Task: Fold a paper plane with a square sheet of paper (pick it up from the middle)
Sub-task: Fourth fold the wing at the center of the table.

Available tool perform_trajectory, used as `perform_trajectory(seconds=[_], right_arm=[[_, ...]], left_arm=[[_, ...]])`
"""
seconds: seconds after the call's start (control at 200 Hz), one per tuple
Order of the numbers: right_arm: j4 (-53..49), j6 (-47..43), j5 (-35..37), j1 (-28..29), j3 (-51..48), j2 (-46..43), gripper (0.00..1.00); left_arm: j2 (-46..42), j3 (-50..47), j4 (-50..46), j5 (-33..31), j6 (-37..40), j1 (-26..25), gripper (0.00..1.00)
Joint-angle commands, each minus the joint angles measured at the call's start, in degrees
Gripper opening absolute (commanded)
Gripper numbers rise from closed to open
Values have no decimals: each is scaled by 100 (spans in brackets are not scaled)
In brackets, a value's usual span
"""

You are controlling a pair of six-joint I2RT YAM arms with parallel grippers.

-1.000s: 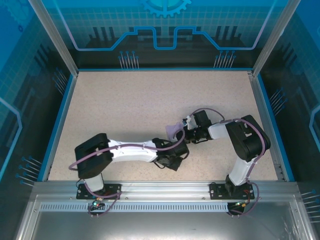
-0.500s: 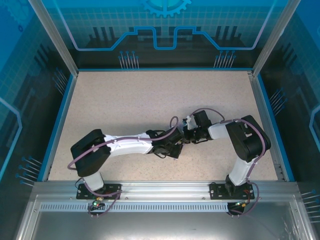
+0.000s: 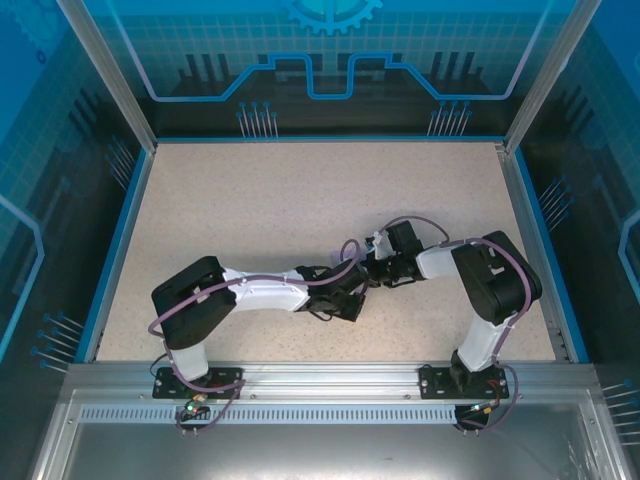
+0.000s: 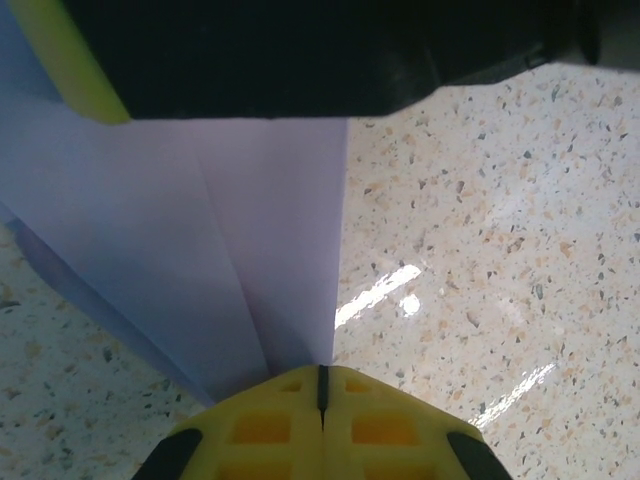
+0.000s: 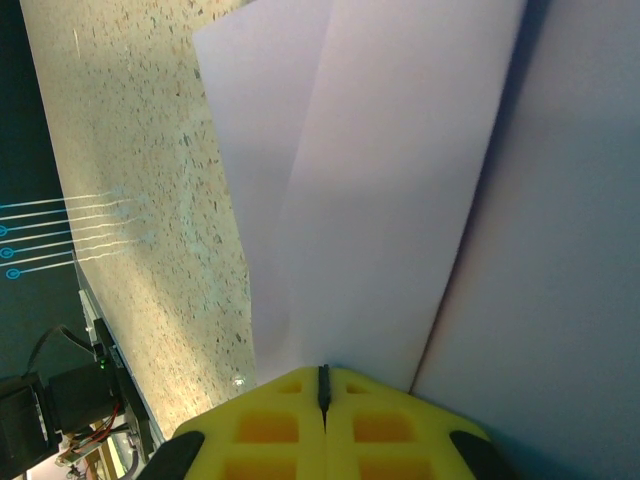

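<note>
The square sheet of paper point(image 4: 230, 230) is pale lilac and folded into overlapping layers with a straight crease. Seen from the left wrist, it runs from my left gripper point(image 4: 322, 395) up to the dark body of the other gripper point(image 4: 300, 50). The left jaws are shut on its lower tip. From the right wrist, the paper point(image 5: 400, 180) fans out above my right gripper point(image 5: 322, 395), which is shut on its edge. From above, the left gripper point(image 3: 350, 287) and right gripper point(image 3: 373, 268) meet tip to tip at mid-table and cover the paper.
The speckled beige tabletop point(image 3: 260, 200) is bounded by a blue rim point(image 3: 113, 250) at left, right and back. A metal rail point(image 3: 320, 375) carries both arm bases at the near edge. Purple cables loop over both arms.
The left gripper has swung toward the back of the table, against the right gripper. The lilac paper that showed between them from above is now covered. The right arm has hardly moved.
</note>
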Motion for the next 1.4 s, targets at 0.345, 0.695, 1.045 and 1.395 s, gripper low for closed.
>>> perform_trajectory(seconds=[0.345,0.695,1.045,1.395], right_arm=[[-608,-154,997,-92,-360,262,5],[-672,-187,994,-140,-332,218,5],[-683,-155,931,-141,-312,53,5],[-989,-106,689,-126,-121,-563,12]], left_arm=[[-171,-1048,358,238,-495,-3,0],[-414,-1314,773,814,-717,5,0],[-769,-1265,703,1307,-711,14,0],[-1367,-940,777,733,-624,254,0]])
